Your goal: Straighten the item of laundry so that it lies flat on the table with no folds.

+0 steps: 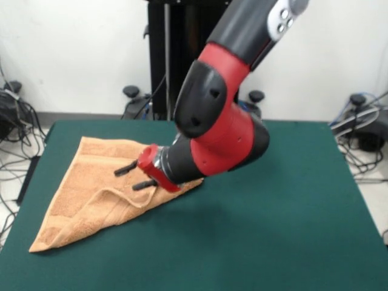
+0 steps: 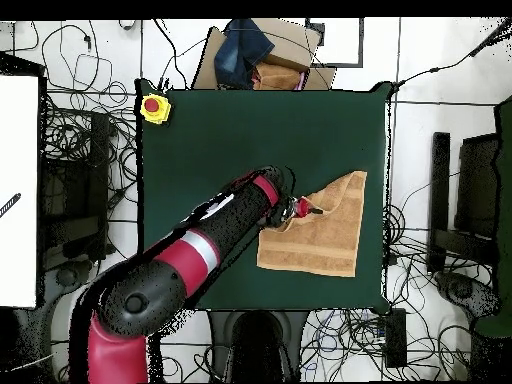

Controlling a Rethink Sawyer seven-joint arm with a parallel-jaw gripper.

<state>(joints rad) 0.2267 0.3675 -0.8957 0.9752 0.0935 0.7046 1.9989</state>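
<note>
Nearest the front camera is the bare front stretch of the large dark green felt-covered worktop (image 1: 254,242), and just behind it on the left lies the single small peach-orange terry towel (image 1: 79,200), its near corner pointing toward the worktop's front-left edge. It is not flat: one side is doubled over on itself, leaving a raised curved fold across the middle, so the cloth reads as a lopsided triangle in the front view, and I judge the straightening unfinished. Moving right, the one red and black arm bends low so that its black-fingered end effector (image 1: 136,176) reaches leftward over the folded part. Its two fingers stand apart with nothing between them, moving at or just above the cloth near the fold; the hand is open and not holding that flap. Counted up: one towel, one arm, and, in the overhead view, one yellow box with a red button (image 2: 154,107) at a worktop corner.
</note>
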